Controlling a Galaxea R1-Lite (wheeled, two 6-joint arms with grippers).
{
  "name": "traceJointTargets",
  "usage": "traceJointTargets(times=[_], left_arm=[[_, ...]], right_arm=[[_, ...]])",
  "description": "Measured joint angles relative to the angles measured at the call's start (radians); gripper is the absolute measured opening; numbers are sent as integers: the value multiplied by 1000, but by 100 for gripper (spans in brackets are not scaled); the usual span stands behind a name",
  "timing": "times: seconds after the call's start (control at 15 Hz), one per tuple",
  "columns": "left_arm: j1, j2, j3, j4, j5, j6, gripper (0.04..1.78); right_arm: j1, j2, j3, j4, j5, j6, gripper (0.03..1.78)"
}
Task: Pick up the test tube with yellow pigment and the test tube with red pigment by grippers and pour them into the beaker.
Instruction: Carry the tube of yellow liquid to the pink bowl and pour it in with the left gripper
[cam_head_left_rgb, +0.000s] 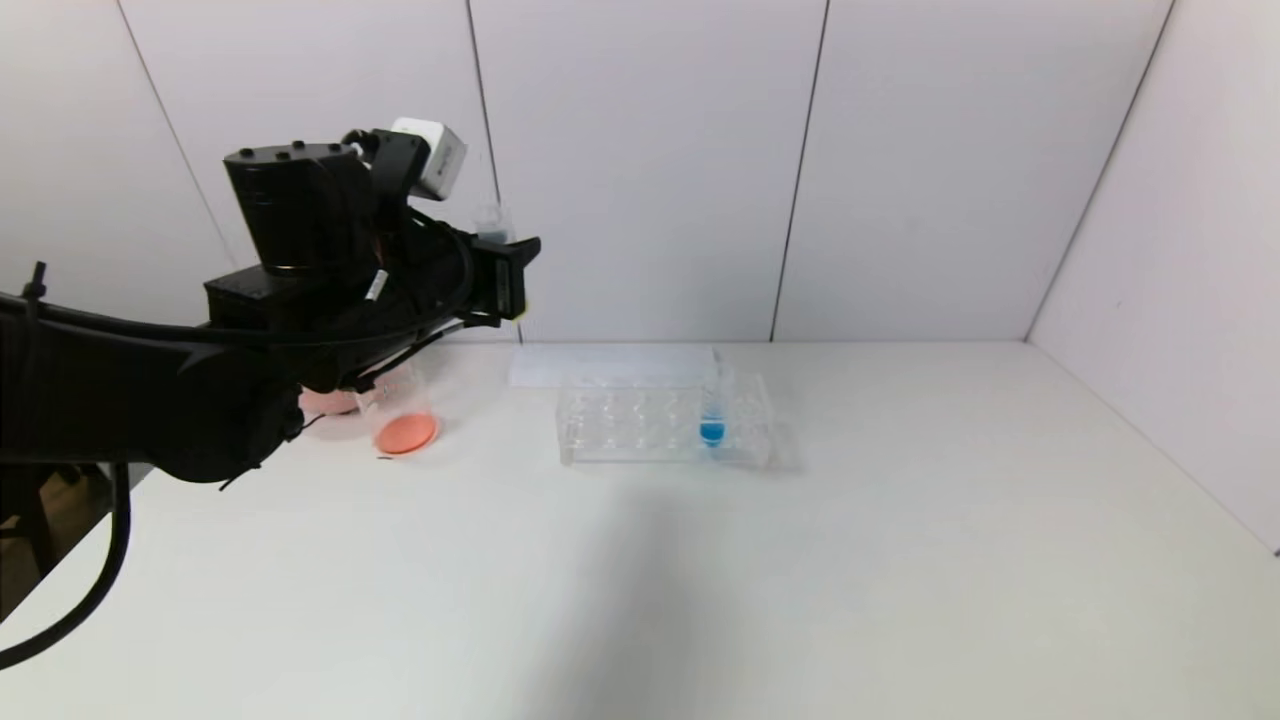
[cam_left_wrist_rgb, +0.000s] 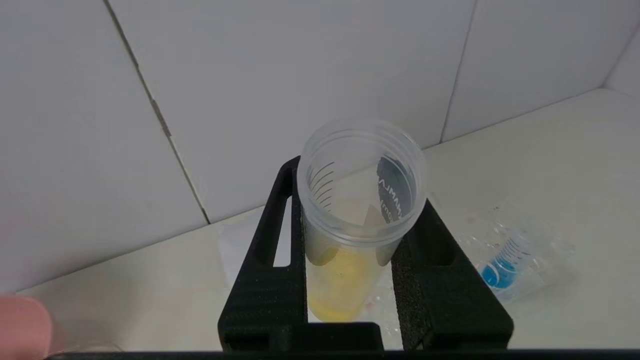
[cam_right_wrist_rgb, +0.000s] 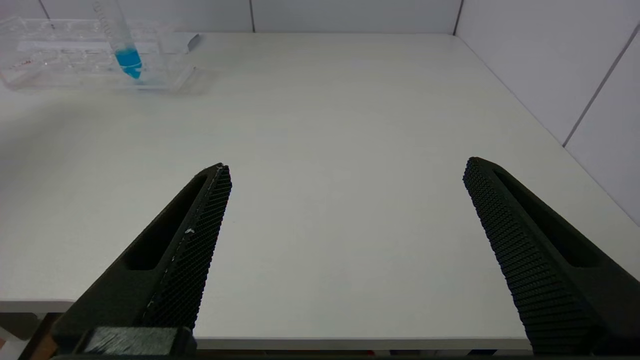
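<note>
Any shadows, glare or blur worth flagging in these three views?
Head view: a soft broad shadow on the white table. Left wrist view: a blurred pink shape at the edge, the clear yellow-bottomed tube sharp. Right wrist view: evenly lit, no glare.

The test tube with yellow pigment (cam_left_wrist_rgb: 350, 240) carries printed graduation lines on its clear wall and a dark patch with pale lettering, seen reversed through the plastic; it cannot be made out for certain. The blue-bottomed tube (cam_right_wrist_rgb: 122, 42) also bears graduation lines, without legible numbers.
</note>
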Motion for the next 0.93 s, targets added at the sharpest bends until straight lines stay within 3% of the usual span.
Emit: traceJointTargets(times=[0.93], left_arm=[[273, -47, 34, 30, -12, 29, 49]], right_arm=[[0, 0, 0, 0, 0, 0, 170]])
